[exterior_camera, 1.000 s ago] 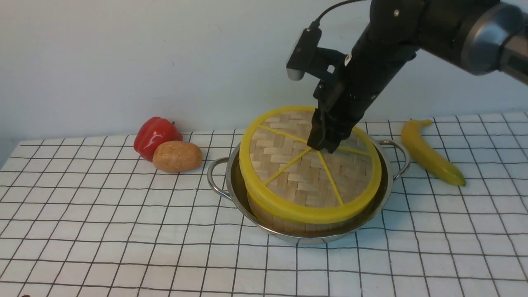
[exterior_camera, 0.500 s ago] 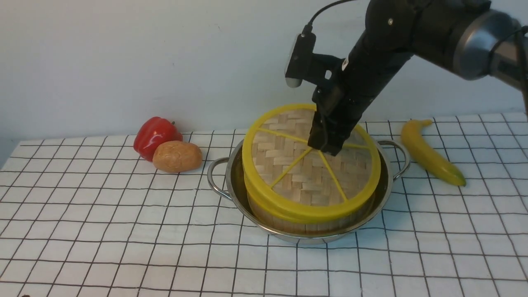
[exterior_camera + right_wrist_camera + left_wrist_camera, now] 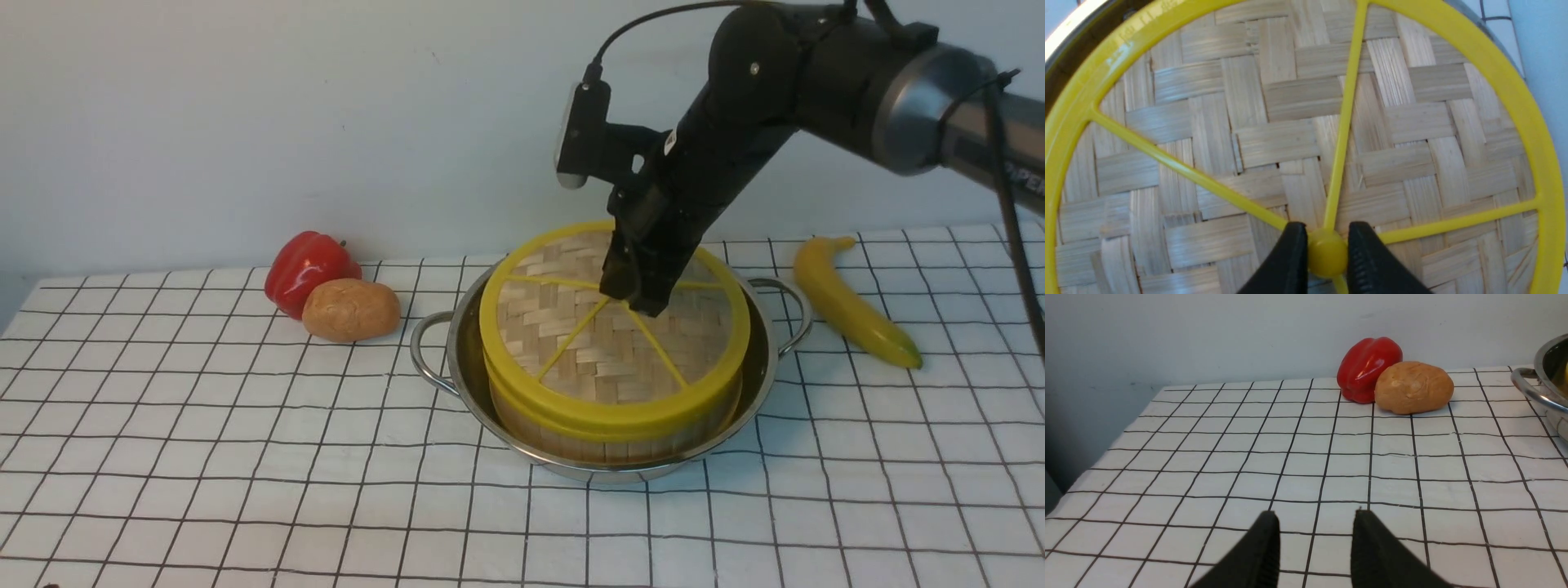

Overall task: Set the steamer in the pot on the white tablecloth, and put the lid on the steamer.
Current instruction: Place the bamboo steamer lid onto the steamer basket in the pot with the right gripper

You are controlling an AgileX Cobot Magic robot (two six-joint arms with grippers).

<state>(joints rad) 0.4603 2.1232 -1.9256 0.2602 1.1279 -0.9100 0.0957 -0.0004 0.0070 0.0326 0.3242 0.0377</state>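
Note:
The shiny steel pot [image 3: 457,367] stands on the white gridded tablecloth [image 3: 245,457]. The bamboo steamer [image 3: 563,437] sits inside it, its contents hidden. The woven lid [image 3: 604,359] with yellow rim and spokes lies nearly level on the steamer. My right gripper [image 3: 633,298] is shut on the lid's yellow centre knob [image 3: 1327,251], a finger [image 3: 1290,257] on each side. My left gripper [image 3: 1314,526] is open and empty, low over bare cloth, out of the front view. The pot's handle and rim [image 3: 1533,390] show at the edge of the left wrist view.
A red bell pepper [image 3: 306,268] and a brown potato [image 3: 351,309] lie touching, left of the pot; both show in the left wrist view, pepper [image 3: 1367,367] and potato [image 3: 1412,387]. A banana [image 3: 849,298] lies right of the pot. A wall stands behind the table.
The lid was tilted up at the back; it has come down with my right gripper and now sits almost flat on the steamer. My right wrist has shifted slightly left.

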